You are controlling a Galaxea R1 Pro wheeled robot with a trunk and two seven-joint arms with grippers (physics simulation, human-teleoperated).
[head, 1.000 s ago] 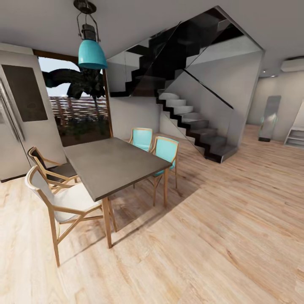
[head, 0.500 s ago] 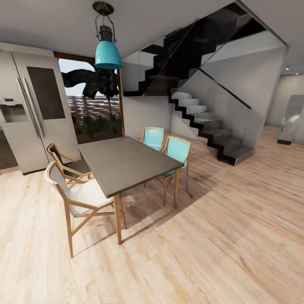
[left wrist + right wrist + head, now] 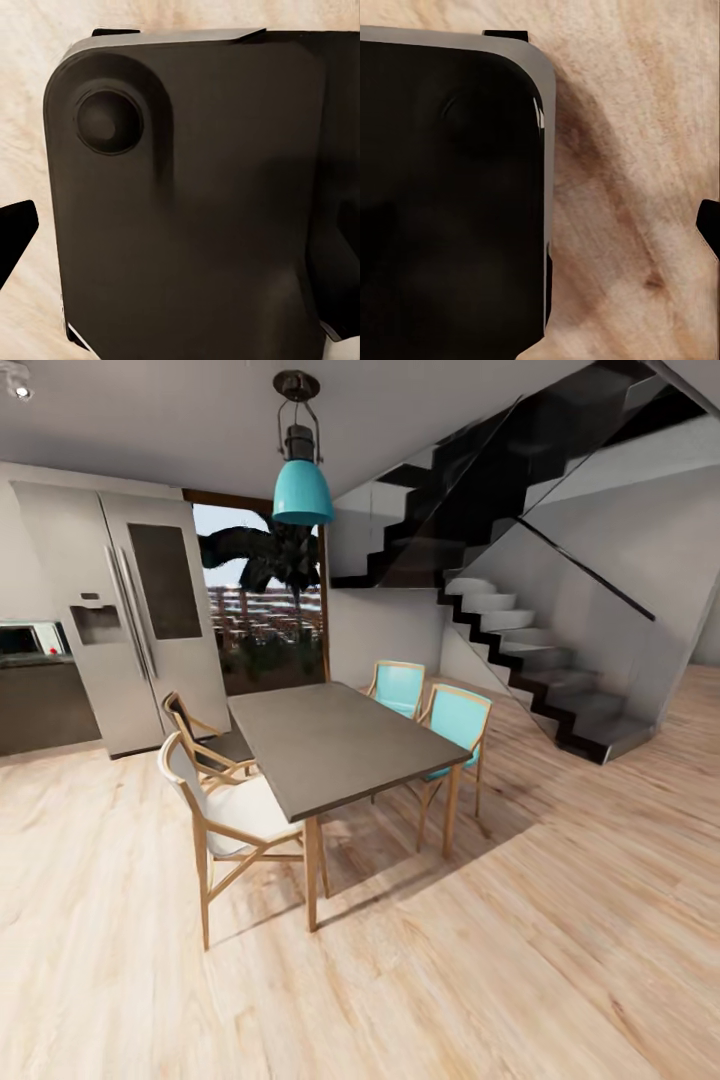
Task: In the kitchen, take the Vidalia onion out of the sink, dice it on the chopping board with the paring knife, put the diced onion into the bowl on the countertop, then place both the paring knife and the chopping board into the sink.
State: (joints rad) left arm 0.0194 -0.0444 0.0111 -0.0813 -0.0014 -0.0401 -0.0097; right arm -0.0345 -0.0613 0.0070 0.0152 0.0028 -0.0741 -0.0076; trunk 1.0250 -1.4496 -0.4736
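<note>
Facing a dining table (image 3: 340, 745) with chairs, fridge (image 3: 140, 615) and a dark counter (image 3: 35, 700) far off my left side; no sink yet. Both wrist views show dark housing over wooden floor (image 3: 645, 187), jaw width untellable. Turning carelessly, I could clip the nearest chair (image 3: 225, 815).

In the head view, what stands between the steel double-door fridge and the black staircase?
The grey dining table with four wooden-framed chairs, the teal pendant lamp above it, and the window behind.
</note>
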